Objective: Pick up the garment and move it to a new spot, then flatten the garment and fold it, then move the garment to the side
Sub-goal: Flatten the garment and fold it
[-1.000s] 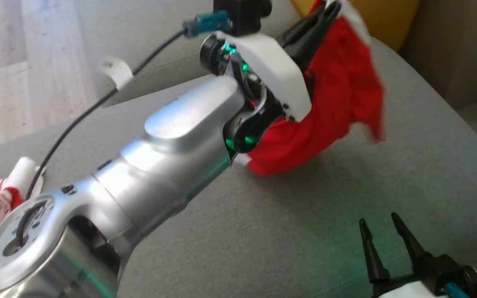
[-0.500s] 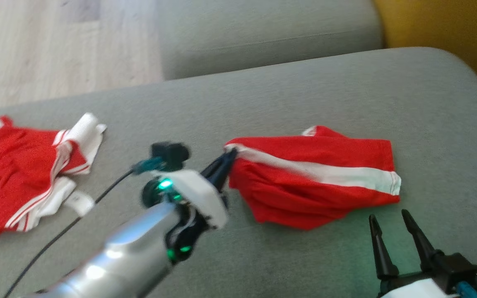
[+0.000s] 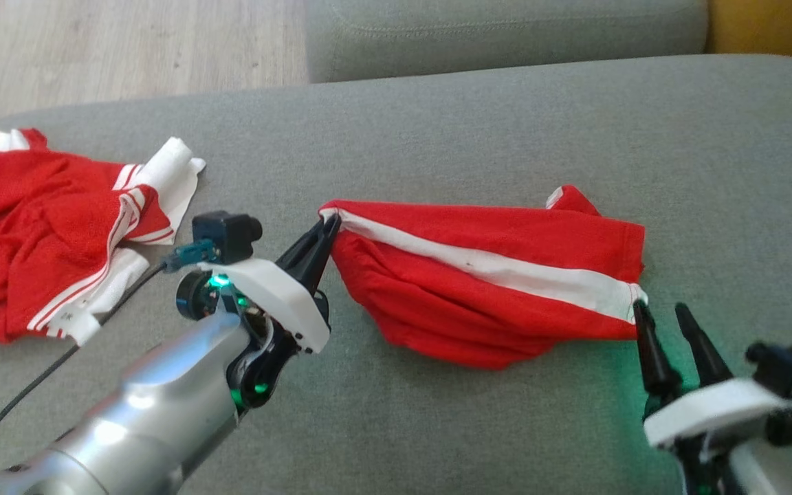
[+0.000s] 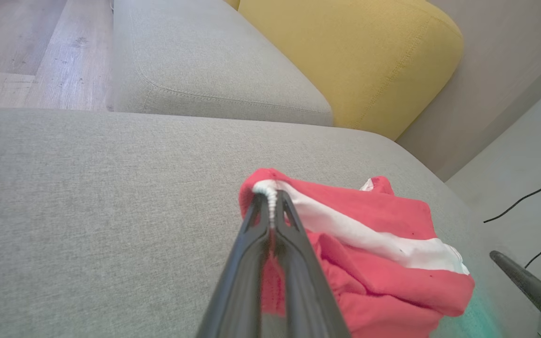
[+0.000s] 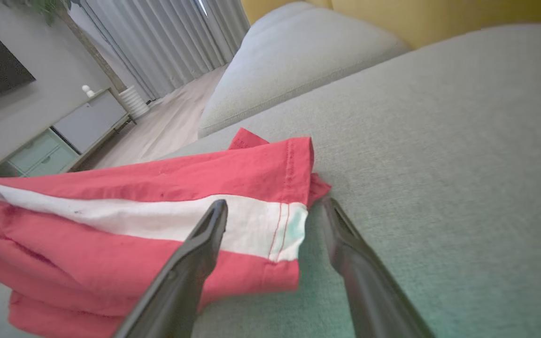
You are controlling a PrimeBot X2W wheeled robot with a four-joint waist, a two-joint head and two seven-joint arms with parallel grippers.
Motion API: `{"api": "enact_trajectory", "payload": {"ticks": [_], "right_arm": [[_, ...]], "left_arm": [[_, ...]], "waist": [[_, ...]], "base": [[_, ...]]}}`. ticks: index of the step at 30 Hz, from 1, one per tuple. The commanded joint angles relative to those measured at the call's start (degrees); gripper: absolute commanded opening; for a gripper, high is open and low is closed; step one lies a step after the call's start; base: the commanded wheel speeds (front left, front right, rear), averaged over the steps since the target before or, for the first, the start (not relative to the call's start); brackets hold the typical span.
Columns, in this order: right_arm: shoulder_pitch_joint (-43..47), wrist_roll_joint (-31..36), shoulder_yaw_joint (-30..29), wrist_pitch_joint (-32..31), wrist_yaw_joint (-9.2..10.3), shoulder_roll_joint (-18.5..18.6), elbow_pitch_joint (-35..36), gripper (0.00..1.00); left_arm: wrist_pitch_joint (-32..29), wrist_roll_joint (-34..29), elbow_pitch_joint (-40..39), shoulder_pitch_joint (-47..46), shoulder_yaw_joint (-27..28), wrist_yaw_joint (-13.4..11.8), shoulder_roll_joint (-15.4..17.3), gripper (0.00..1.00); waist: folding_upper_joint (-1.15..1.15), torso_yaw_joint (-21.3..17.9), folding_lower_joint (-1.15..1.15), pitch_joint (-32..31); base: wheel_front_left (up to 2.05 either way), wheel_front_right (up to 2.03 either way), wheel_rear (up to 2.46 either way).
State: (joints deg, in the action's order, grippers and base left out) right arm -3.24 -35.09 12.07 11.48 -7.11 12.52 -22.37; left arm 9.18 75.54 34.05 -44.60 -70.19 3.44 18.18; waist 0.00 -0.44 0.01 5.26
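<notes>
Shows garment [image 3: 478, 302] lowered from mid-air onto sofa cushion [image 3: 437, 137]; left gripper [image 3: 332, 220] clamped on one striped corner, right gripper [image 3: 658, 309], jaws apart, newly at the other. Relocation apparently done; flattening next.

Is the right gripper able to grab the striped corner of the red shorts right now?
Probably yes: the right gripper stands open at the white-striped corner of the red shorts, with nothing between them.
</notes>
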Motion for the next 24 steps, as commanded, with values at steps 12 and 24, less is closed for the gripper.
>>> {"api": "enact_trajectory", "payload": {"ticks": [12, 24], "right_arm": [[-7.2, -21.5, 10.8, -6.9, -0.37, 9.0, -1.2, 1.00], [-10.6, -28.5, 18.7, -2.5, -0.37, 11.5, -2.9, 0.00]], "left_arm": [[1.3, -0.7, -0.2, -4.8, 3.0, -1.1, 0.3, 0.00], [1.6, -0.9, 1.2, -5.1, 2.9, -0.7, -0.7, 0.00]], "waist": [[0.00, 1.3, -0.01, 1.7], [0.00, 1.5, -0.01, 1.8]], "base": [[0.00, 0.00, 0.00], [0.00, 0.00, 0.00]]}}
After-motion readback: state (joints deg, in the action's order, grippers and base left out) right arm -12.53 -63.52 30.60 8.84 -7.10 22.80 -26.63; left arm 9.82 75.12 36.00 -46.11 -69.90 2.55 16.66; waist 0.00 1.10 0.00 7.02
